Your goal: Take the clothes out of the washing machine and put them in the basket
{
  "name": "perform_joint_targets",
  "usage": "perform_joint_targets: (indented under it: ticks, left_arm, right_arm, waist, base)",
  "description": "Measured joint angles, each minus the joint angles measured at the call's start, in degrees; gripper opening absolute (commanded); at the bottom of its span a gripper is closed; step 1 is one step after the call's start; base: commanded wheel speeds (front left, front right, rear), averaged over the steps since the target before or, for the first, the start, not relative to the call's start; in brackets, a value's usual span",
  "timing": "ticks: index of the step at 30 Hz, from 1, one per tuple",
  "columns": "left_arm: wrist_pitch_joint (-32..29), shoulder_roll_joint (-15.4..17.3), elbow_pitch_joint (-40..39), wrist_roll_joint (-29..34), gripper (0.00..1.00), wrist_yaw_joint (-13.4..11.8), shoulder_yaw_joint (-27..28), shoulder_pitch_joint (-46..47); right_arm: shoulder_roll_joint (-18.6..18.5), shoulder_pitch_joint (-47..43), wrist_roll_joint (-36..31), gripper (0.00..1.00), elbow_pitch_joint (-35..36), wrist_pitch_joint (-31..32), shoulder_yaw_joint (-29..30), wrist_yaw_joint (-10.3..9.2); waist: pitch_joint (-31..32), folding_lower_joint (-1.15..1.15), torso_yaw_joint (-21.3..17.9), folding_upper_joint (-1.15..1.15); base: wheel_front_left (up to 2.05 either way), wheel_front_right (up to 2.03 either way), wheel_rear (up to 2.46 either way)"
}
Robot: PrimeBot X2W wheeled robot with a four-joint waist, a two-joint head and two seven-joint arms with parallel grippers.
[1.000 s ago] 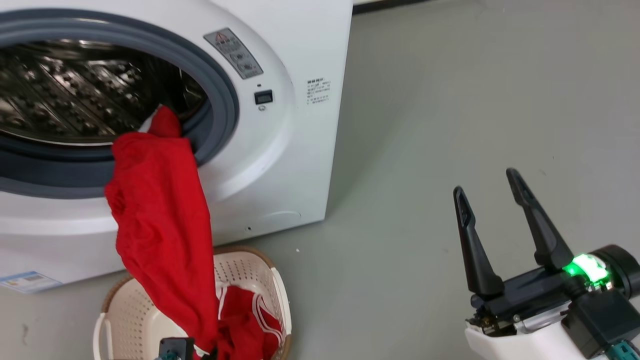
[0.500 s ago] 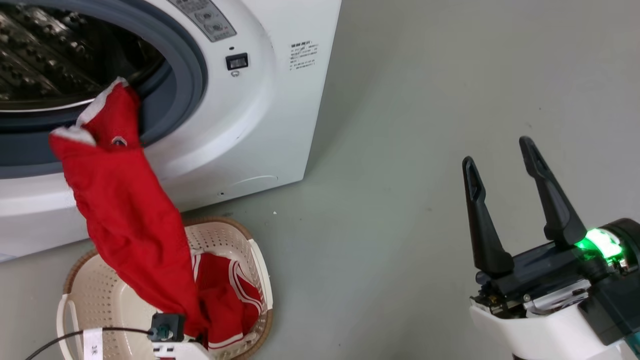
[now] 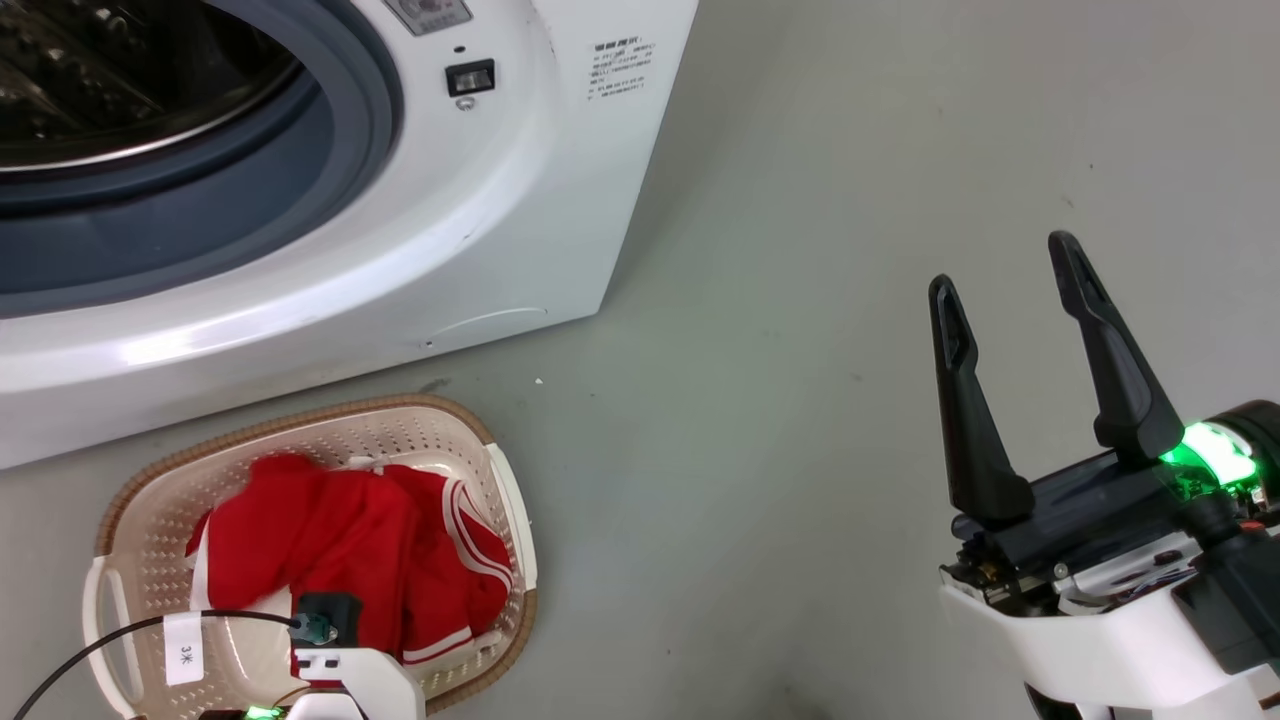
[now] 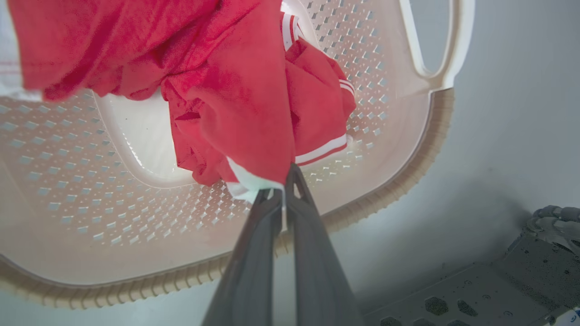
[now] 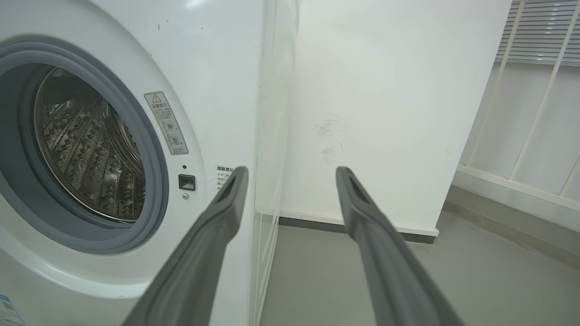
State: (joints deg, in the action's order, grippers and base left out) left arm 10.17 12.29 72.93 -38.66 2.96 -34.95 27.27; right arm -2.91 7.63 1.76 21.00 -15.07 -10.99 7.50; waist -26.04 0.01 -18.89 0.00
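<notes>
Clothes (image 3: 340,550): red with white trim, heaped in the basket (image 3: 420,445) at the head view's lower left, below the washing machine (image 3: 480,200). My left pincer (image 4: 282,188): clamped together on a white hem of the clothes, over the basket. My right pincer (image 3: 1001,262): fingers apart, holding nothing, lower right above the floor (image 3: 800,400).

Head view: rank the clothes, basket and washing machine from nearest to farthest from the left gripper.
1. clothes: pinched in the left gripper.
2. basket: just below, around the clothes.
3. washing machine: beyond the basket's far rim, toward the top of the view.
</notes>
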Motion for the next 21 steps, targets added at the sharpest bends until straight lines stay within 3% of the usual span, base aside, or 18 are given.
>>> perform_joint_targets:
  ticks: [8, 9, 10, 21]
  left_arm:
    - [-0.77, 0.53, 0.52, -0.21, 0.0, -0.48, -0.2, 1.58]
    - [-0.8, 0.54, 0.54, -0.21, 0.21, -0.65, -0.29, 1.77]
    - [-0.99, 0.55, 0.59, -0.2, 1.0, -0.96, -0.38, 1.91]
    - [-0.6, 0.77, 0.74, 0.49, 1.0, -2.03, -1.74, 2.4]
  right_arm:
    - [0.0, 0.94, 0.49, 1.0, 0.55, 0.0, 0.14, 0.0]
    - [0.0, 1.1, 0.57, 1.0, 0.59, 0.0, 0.19, 0.0]
    - [0.0, 1.32, 0.58, 1.0, 0.63, 0.0, 0.22, 0.0]
    - [0.0, 1.53, 0.58, 1.0, -0.36, 0.0, 0.19, 0.0]
  waist:
    - [-2.82, 0.0, -0.73, 0.0]
    - [-3.12, 0.0, -0.77, 0.0]
    - [-3.39, 0.0, -0.78, 0.0]
    - [-2.4, 0.0, -0.34, 0.0]
  base:
    - [0.0, 0.0, 0.0]
    - [0.0, 0.0, 0.0]
    - [0.0, 0.0, 0.0]
    - [0.0, 0.0, 0.0]
